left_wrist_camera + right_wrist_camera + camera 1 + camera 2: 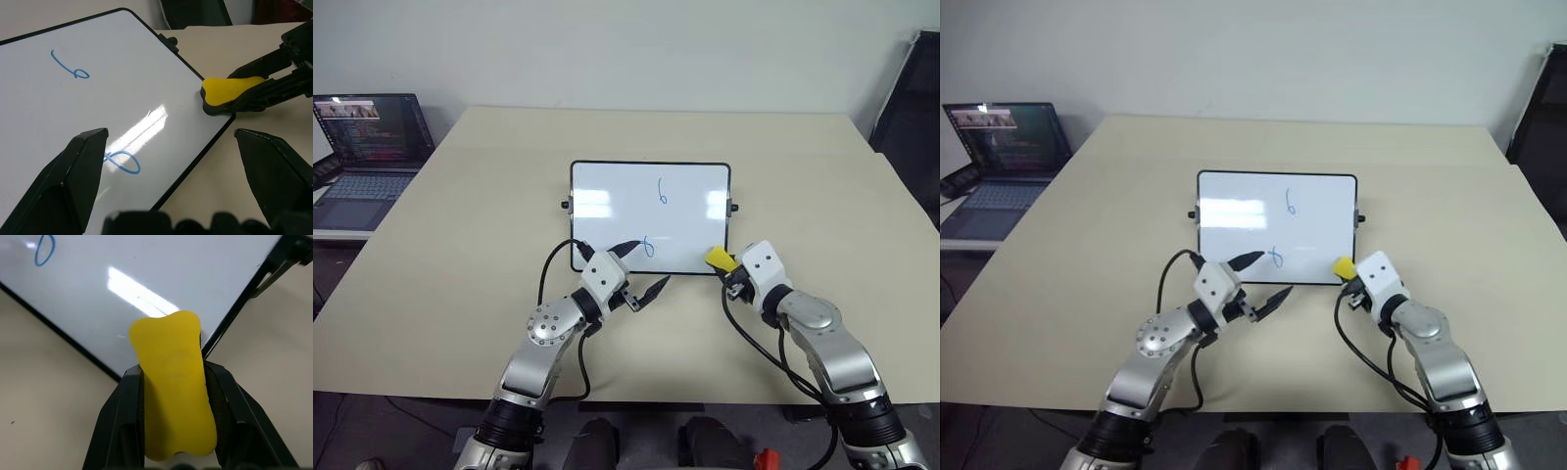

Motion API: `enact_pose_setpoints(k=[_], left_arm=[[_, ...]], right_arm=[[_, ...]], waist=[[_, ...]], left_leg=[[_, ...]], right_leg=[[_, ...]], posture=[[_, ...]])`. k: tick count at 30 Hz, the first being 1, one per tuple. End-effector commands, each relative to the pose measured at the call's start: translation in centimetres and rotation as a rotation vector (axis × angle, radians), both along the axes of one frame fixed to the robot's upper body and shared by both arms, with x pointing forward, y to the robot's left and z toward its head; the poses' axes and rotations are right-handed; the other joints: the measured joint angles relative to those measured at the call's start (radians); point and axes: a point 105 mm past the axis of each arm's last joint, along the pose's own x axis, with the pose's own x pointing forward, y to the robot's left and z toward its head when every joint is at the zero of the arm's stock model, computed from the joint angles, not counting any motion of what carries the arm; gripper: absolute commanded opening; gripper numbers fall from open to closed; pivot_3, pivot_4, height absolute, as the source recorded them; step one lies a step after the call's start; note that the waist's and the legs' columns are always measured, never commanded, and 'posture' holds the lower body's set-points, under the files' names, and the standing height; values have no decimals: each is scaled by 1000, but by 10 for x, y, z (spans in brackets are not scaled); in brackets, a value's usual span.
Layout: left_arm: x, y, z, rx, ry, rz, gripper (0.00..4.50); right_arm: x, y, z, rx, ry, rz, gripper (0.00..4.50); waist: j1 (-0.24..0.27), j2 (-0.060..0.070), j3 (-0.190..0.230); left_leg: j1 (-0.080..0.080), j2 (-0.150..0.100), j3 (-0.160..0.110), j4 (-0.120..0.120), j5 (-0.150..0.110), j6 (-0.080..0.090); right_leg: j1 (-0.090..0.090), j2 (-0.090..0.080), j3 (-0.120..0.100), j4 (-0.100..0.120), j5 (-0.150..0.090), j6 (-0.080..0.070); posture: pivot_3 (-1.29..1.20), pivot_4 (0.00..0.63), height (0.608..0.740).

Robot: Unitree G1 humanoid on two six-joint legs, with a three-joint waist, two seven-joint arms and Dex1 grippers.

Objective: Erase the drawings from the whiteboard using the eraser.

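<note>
Small oblong yellow eraser (172,382) with dark underside pinched across its waist between the fingers of the right tool (728,269), nose resting at the near right corner of the glossy white black-framed whiteboard (607,201), mid-bench. Two thin blue marker drawings (663,191) visible: one in the far half, one by the near edge. Left tool (641,266) spread and empty over that near edge. Eraser probably light, slightly squashy; board slick, likely to slide, best steadied at its frame.
</note>
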Motion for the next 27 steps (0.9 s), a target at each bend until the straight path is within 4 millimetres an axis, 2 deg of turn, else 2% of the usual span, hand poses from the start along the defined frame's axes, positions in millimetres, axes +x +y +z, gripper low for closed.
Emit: enact_pose_setpoints(k=[1,7,11,18,22,27], left_arm=[[3,2,13,-15,-60,15,4500],[5,5,15,-14,-70,32,4500],[5,6,17,-18,-81,48,4500],[5,6,16,-18,-88,59,4500],[7,6,17,-21,-95,71,4500],[8,2,15,-25,-91,56,4500]], right_arm=[[5,-8,2,7,-16,-50,1327],[7,-5,10,36,-60,-49,1327],[11,-3,23,61,-117,-36,1327],[14,-3,24,74,-135,-39,1327],[21,11,41,100,-205,8,1327],[32,41,73,123,-335,108,1327]], waist=[[-2,0,0],[-2,0,0],[-2,0,1],[0,1,1],[-2,1,1],[-3,2,2]], left_leg=[[0,0,0,0,0,0],[0,0,0,0,0,0],[-1,0,0,0,0,0],[-2,0,1,-1,0,0],[-2,0,1,-1,0,0],[-3,0,1,-2,0,0]], right_leg=[[0,0,0,0,0,0],[0,0,1,0,0,0],[-1,0,1,-1,0,0],[-2,-1,1,-3,0,0],[-2,-1,1,-2,0,0],[-3,-1,1,-2,0,0]], posture=[[0,150,740],[0,150,740],[0,150,740],[0,150,740],[0,150,740],[0,150,740]])
